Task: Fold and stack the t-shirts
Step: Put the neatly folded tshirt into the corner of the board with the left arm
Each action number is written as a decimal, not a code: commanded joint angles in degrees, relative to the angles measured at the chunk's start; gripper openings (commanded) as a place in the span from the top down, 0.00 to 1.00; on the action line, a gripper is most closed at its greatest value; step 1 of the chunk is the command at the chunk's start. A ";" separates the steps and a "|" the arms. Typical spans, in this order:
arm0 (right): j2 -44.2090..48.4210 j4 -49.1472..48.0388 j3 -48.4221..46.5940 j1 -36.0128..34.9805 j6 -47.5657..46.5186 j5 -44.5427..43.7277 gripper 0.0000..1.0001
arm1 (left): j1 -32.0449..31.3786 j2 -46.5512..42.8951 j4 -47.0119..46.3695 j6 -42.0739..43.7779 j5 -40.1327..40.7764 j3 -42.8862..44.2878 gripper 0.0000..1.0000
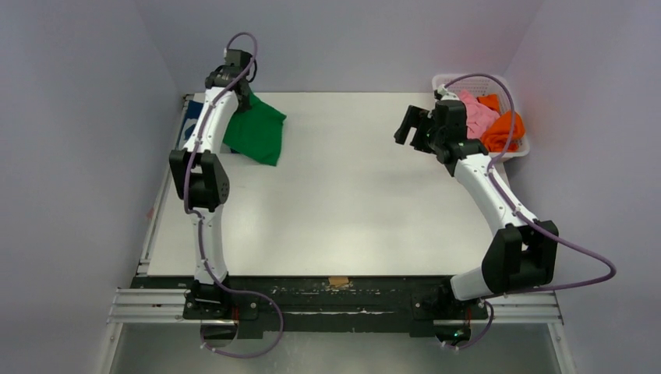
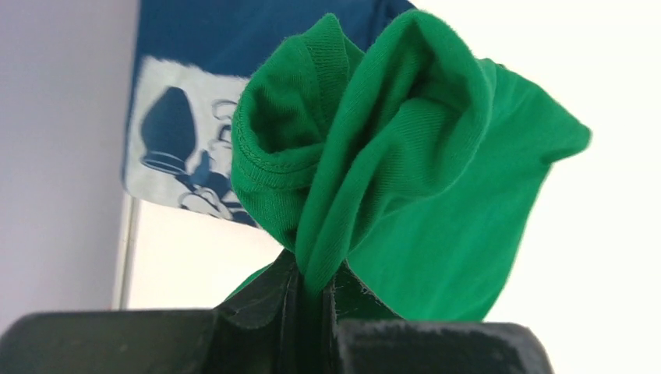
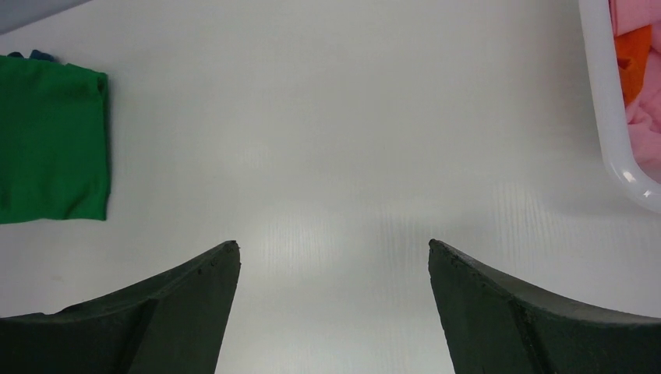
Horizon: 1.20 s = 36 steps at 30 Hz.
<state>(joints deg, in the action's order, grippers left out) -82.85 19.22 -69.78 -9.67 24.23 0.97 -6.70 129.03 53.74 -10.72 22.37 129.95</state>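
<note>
The plain green t-shirt (image 1: 257,131) hangs bunched at the far left of the table. My left gripper (image 1: 243,100) is shut on a fold of it (image 2: 405,171) and holds it lifted. Under it lies the navy blue t-shirt with the white cartoon print (image 2: 187,148), mostly hidden in the top view. The green shirt also shows in the right wrist view (image 3: 51,140). My right gripper (image 1: 408,125) is open and empty above the table, left of the basket. Pink (image 1: 477,113) and orange (image 1: 503,128) t-shirts lie crumpled in the basket.
A white plastic basket (image 1: 446,80) stands at the far right corner; its rim shows in the right wrist view (image 3: 612,132). The white table top (image 1: 343,202) stretches between the arms. A black rail (image 1: 335,292) runs along the near edge.
</note>
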 commanded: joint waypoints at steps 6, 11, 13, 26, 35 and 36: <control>-0.62 -1.56 -0.70 0.27 -1.81 -2.92 0.11 | 4.21 -2.73 -2.94 6.34 1.62 8.16 1.00; -1.35 -1.45 -1.22 0.27 -1.98 -3.06 0.11 | 5.73 -4.17 -3.29 9.18 -1.36 10.80 1.00; -1.60 -1.17 -1.39 0.28 -2.05 -3.07 0.11 | 6.10 -4.90 -3.55 10.29 -3.03 11.19 1.00; -2.39 -1.02 -1.76 0.27 -2.08 -3.36 0.11 | 11.32 -1.67 -6.26 7.86 -7.62 12.78 1.00; -5.03 0.17 -3.41 0.27 -2.16 -3.61 0.11 | 17.03 2.65 -9.87 6.29 -14.71 12.48 1.00; -5.35 0.26 -3.62 0.28 -2.21 -3.61 0.11 | 17.53 3.37 -10.46 5.94 -16.16 12.46 1.00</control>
<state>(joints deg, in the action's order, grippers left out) -87.09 19.44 -70.22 -9.63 22.87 -1.04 8.73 130.37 49.30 -3.29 11.51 139.65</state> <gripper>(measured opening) 0.892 0.058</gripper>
